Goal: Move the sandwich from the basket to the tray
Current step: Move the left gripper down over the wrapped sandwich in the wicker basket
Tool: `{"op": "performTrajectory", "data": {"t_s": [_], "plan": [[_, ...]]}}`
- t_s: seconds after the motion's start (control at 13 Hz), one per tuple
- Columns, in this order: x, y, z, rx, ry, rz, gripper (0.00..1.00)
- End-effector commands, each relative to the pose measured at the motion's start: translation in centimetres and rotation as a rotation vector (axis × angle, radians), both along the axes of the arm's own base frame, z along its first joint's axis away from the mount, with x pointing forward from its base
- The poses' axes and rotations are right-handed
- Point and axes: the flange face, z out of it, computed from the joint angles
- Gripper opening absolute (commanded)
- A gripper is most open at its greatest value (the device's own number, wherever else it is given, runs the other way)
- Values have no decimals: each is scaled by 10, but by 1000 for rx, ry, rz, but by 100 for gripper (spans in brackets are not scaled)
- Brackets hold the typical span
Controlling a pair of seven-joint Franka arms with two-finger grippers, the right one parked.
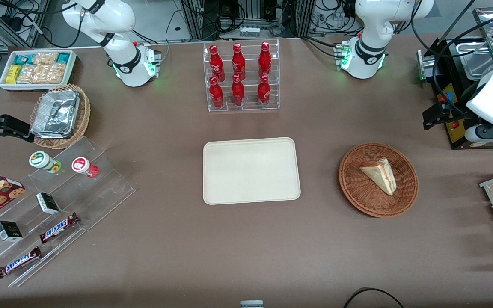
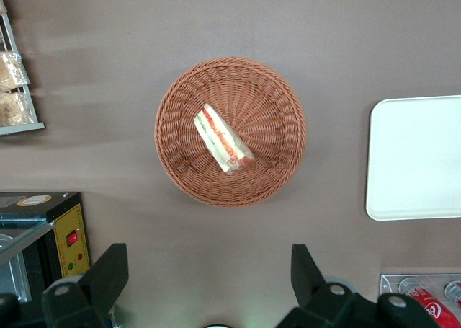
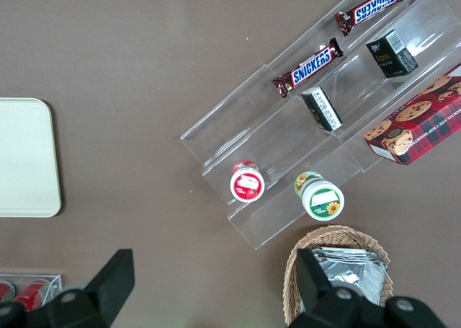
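We are at the reach: our gripper (image 2: 209, 277) hangs spread wide, high above the basket (image 2: 173, 148); next we descend onto the sandwich (image 2: 223, 138).

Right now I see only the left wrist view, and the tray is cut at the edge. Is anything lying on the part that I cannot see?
Observer: No. In the front view the whole tray shows, and nothing lies on it.
Operator: Does something stand near the tray?
Observer: A clear rack of red bottles stands farther from the front camera than the tray.
Operator: And where is the gripper?
Observer: The gripper, open, hangs over the table, farther from the front camera than the basket and the sandwich.
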Motion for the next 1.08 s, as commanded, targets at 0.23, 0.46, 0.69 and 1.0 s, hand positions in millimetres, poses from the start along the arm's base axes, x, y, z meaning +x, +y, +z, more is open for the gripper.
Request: {"op": "performTrajectory", "data": {"t_s": [0.23,0.46,0.69,1.0], "plan": [[0,5,-9,-8,45,-10,100],[13,3,-48,2,52,-7,100],[16,6,-100,-1,43,5,100],[10,2,-179,14,-18,280,100]]}}
